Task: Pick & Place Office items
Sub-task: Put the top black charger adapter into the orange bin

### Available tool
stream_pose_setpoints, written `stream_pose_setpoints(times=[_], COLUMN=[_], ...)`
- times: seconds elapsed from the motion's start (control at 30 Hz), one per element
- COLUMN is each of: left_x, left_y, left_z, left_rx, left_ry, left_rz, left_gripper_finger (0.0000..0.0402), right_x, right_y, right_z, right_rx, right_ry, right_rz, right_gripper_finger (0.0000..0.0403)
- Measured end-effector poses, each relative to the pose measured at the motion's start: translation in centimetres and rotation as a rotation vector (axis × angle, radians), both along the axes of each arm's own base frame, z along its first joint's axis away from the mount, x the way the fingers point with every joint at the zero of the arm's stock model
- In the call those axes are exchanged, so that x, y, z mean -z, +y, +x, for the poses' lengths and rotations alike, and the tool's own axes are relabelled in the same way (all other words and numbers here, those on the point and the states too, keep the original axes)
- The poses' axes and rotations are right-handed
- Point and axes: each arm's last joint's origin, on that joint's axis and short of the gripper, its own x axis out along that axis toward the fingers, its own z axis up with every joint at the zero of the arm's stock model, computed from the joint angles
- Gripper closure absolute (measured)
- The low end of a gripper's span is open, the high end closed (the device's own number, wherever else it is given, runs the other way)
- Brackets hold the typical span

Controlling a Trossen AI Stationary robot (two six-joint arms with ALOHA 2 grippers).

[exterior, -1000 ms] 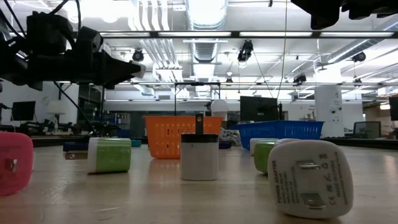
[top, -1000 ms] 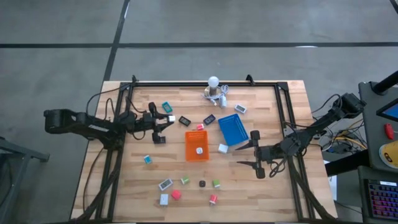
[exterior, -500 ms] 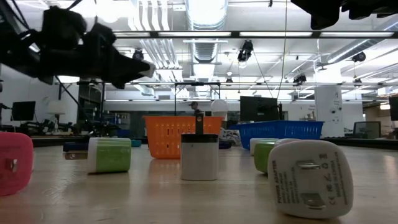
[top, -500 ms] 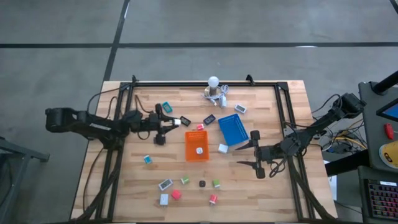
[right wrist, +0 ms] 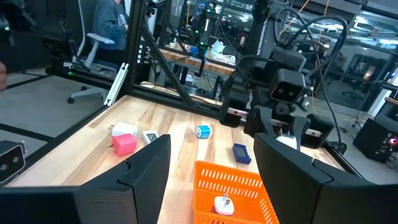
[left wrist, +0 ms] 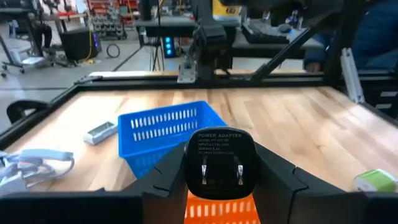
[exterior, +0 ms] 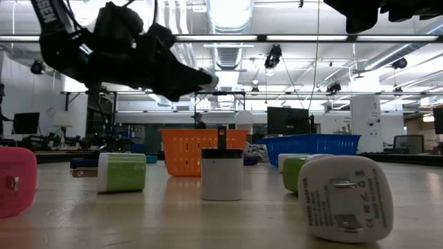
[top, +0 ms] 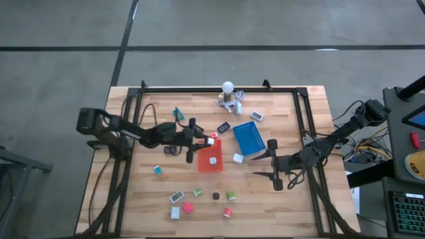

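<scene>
My left gripper [left wrist: 214, 180] clamps a black blocky power adapter [left wrist: 217, 160], the orange slatted plastic tray [top: 210, 157] just below. I'd judge release comes next. Right gripper [top: 273, 160] waits, open.

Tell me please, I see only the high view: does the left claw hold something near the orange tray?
Observer: Yes. The left wrist view shows the left claw shut on an adapter, its dark face and two prongs towards the camera.
Operator: Is it low, near the tray?
Observer: No. In the low view the claw hangs well above the rim of the orange tray.
Operator: And the white thing in the tray, what is it?
Observer: The right wrist view shows a white plug lying there, prongs up.
</scene>
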Motion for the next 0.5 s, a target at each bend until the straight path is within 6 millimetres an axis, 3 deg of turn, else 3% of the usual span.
stream_pose_setpoints(times=[0.23, 0.5], left_x=[-0.1, -1.3], left_y=[0.0, 0.2], left_z=[-0.3, 1.1], left_rx=[-0.001, -0.04], left_ry=[0.047, 0.355], left_rz=[-0.019, -0.052], left_gripper_finger=[0.0269, 0.0269], right_x=[0.1, 0.1], right_y=[0.0, 0.0], right_z=[0.0, 0.0], right_rx=[0.0, 0.0], right_ry=[0.007, 0.007], right_rz=[-0.003, -0.004], right_gripper_finger=[0.0177, 0.0177])
